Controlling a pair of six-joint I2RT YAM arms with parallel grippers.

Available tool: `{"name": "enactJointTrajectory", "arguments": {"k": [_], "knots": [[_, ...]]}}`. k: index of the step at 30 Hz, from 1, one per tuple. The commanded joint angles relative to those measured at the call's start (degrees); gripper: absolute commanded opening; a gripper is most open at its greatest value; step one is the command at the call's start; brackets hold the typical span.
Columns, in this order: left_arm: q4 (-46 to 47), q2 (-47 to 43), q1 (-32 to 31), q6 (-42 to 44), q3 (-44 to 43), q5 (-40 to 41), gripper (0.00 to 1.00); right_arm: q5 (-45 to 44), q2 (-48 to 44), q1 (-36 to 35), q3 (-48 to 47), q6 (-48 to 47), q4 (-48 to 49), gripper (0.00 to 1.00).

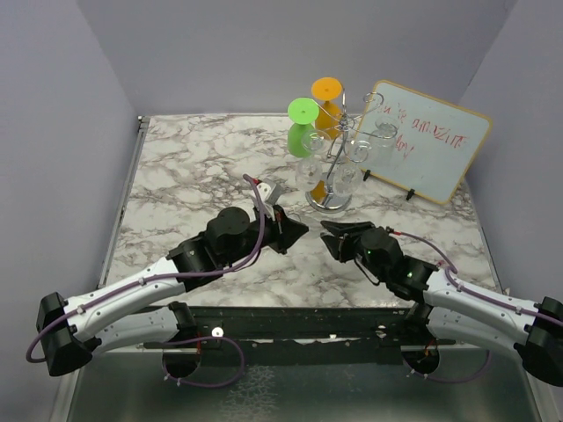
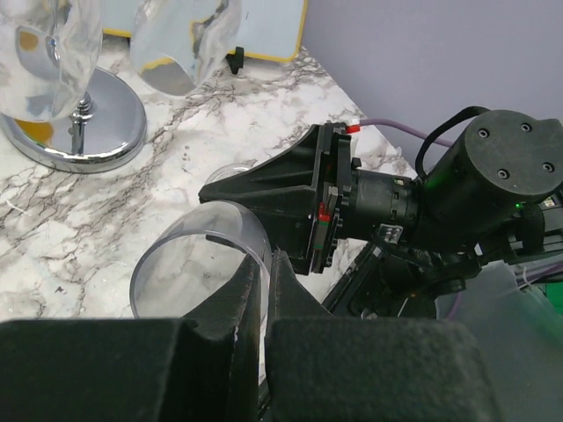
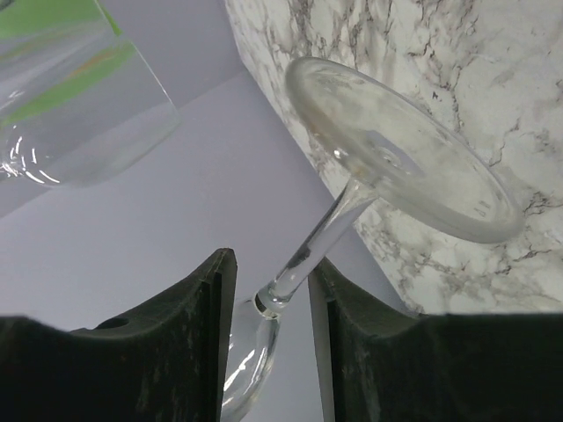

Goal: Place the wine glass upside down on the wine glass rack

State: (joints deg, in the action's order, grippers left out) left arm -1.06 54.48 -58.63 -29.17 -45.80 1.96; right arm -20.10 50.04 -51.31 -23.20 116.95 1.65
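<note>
Reaching inward, my left end effector (image 2: 264,281) pinches the glass (image 2: 176,264) rim; right end effector (image 3: 273,264) gapes round the stem; bowl cropped.

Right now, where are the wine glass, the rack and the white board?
wine glass (image 3: 400,163): right wrist view, on its round foot.
rack (image 1: 329,201): top view, on its shiny round base.
white board (image 1: 431,145): top view, on its written face.

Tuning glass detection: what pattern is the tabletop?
Tabletop: white marble with grey veins; best in top external view.
</note>
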Motion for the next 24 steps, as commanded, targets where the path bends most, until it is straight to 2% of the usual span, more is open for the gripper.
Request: {"name": "enactJointTrajectory", "arguments": {"k": [1, 5, 10, 17, 22, 24], "knots": [[4.3, -2.3, -0.3, -0.1, 1.8, -1.8, 0.0, -1.6, 0.2, -0.2, -1.1, 1.1, 1.6, 0.38], [4.3, -3.2, -0.3, -0.3, 2.8, -1.8, 0.04, -2.6, 0.1, -0.1, -0.9, 0.6, 1.9, 0.2], [3.5, -3.9, -0.3, -1.3, 4.0, -1.3, 0.3, -3.2, 0.2, -0.1, -0.4, -0.5, 2.7, 0.02], [-3.2, -6.0, -0.3, -2.8, 4.6, 1.0, 0.77, -5.4, -0.3, -0.1, 1.0, -3.0, 2.7, 0.01], [-7.1, -10.6, -0.3, -1.9, 5.4, 2.5, 0.96, -8.0, -2.0, -0.1, 1.4, -6.7, 0.2, 0.01], [-9.1, -12.7, -0.3, -1.2, 5.4, 4.2, 0.99, -9.8, -3.2, -0.1, 1.3, -9.4, -1.3, 0.01]]}}
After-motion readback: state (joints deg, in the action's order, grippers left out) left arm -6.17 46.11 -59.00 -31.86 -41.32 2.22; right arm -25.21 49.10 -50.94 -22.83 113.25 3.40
